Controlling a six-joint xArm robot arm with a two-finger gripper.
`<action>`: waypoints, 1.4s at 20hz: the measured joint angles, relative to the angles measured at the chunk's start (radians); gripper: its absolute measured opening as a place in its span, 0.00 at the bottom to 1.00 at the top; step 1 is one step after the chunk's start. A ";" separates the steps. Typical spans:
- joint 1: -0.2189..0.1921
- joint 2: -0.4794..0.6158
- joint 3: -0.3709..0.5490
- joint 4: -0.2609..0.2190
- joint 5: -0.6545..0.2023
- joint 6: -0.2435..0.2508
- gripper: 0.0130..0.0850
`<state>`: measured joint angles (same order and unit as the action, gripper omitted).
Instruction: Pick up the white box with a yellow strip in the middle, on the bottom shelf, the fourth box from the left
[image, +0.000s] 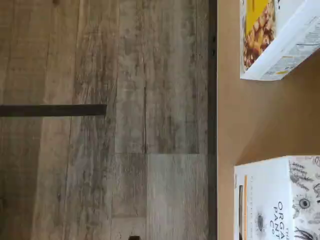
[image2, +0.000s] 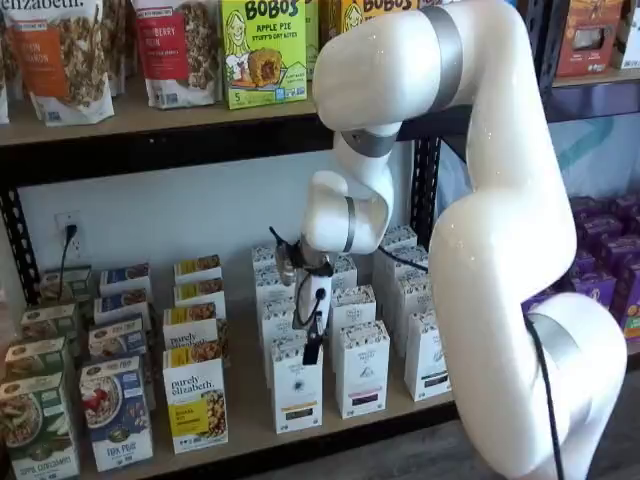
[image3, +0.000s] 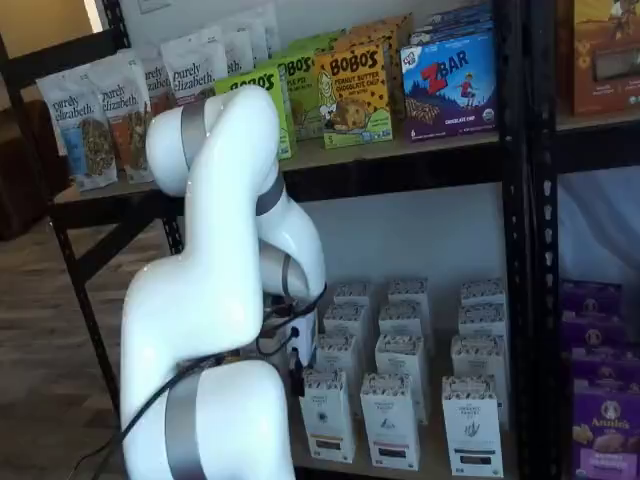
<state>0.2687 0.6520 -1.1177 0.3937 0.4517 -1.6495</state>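
At the front of the bottom shelf (image2: 240, 432) we see the white box with a yellow strip (image2: 296, 385), and just above it our claw (image2: 314, 345), whose opening we cannot tell, hanging before further white cartons.

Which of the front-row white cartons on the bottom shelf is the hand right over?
The white box with a yellow strip, left-most of the front white cartons, beside the purely elizabeth box. The hand hangs at its top; the pinkish-strip carton stands clear.
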 joint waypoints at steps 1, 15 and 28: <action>-0.003 0.005 -0.008 -0.002 0.014 -0.001 1.00; -0.011 0.117 -0.073 0.193 -0.094 -0.197 1.00; -0.012 0.229 -0.216 0.122 -0.107 -0.126 1.00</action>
<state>0.2570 0.8813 -1.3336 0.5159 0.3449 -1.7758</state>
